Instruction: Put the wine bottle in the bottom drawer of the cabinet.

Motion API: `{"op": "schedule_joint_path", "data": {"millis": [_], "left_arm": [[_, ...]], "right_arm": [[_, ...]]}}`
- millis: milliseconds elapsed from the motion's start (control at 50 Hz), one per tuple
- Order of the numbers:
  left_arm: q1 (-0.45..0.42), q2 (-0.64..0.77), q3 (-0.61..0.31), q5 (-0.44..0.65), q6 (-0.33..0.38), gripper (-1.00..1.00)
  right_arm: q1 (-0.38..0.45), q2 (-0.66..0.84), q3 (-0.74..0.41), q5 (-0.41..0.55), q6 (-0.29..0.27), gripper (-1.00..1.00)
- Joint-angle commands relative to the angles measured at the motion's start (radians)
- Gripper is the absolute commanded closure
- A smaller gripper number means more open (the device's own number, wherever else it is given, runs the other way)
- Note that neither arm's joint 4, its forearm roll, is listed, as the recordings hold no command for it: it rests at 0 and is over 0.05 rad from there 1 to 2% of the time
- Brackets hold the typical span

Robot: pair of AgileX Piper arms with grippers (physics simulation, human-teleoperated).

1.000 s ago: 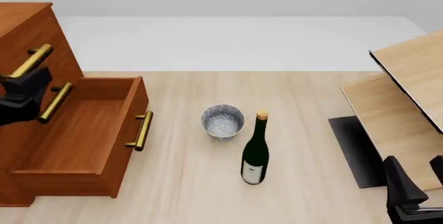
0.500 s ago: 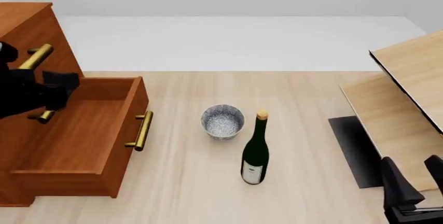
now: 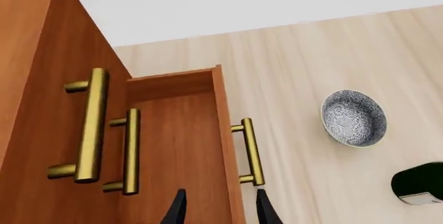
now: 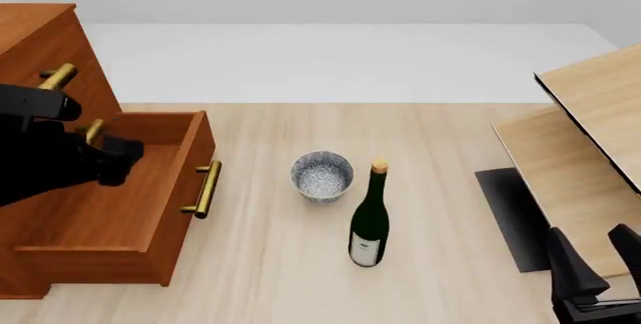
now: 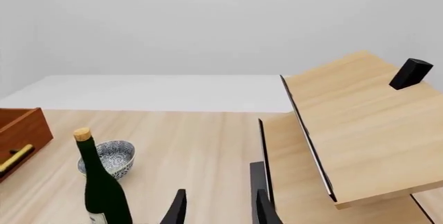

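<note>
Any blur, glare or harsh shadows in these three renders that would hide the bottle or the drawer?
Front view: flat, even light, sharp, only faint shadows; the wine bottle and the open bottom drawer read clearly. Left wrist view: sharp, but the bottle is cropped at the frame edge. Right wrist view: sharp, no glare on the bottle.

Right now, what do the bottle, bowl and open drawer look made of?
Wine bottle: looks like dark green glass, glossy, with a tan cork-like top and white paper-like label. Bowl: probably glazed ceramic, speckled grey-white. Bottom drawer: reddish-brown wood look with faint grain, smooth finish; its bar handle looks like shiny brass.
</note>
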Motion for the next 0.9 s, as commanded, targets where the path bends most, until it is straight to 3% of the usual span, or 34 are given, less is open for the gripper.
{"op": "schedule_joint_path", "data": {"millis": [20,220,560,900], "left_arm": [[-0.028,0.026,0.057,-0.041,-0.007,-1.0],[-0.025,0.046,0.099,-0.091,-0.026,-1.0],[-0.044,0.083,0.174,-0.182,-0.061,-1.0],[-0.048,0.17,0.226,-0.3,-0.047,-1.0]], "right_arm": [[0.005,-0.002,0.0,0.005,-0.002,-1.0],[0.005,-0.003,-0.001,0.005,0.014,-1.0],[0.01,0.002,0.0,0.004,-0.005,-1.0],[0.014,-0.001,0.0,0.01,-0.004,-1.0]]}}
